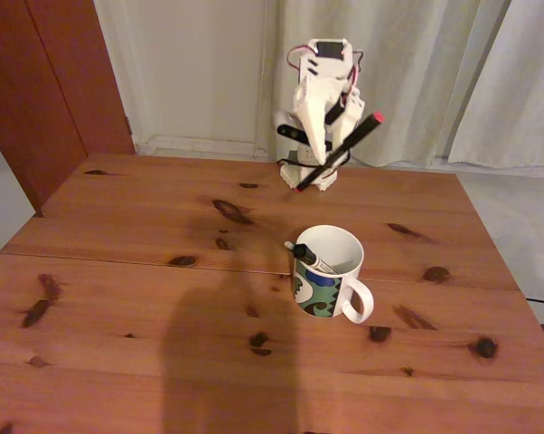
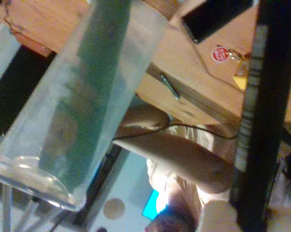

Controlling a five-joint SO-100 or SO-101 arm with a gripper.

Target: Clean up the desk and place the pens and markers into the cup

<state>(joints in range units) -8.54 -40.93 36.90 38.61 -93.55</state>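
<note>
At the far edge of the desk [image 1: 118,298] the white arm is folded upright. Its gripper [image 1: 329,163] is shut on a thin black pen with a red tip [image 1: 353,137], held slanting above the wood with the red end up and to the right. The cup [image 1: 326,294], a white mug with a blue-and-green pattern and its handle to the front right, stands mid-desk well in front of the arm. A white-barrelled marker [image 1: 313,259] with a black end leans inside it. In the wrist view the black pen [image 2: 259,121] runs along the right edge beside a pale, translucent container [image 2: 78,106].
Curtains and a white wall stand behind the arm, with a dark wooden door at the back left. A broad shadow falls across the desk's front middle. The wrist view looks out into the room, blurred, at a person's arm [image 2: 184,159] and wooden furniture.
</note>
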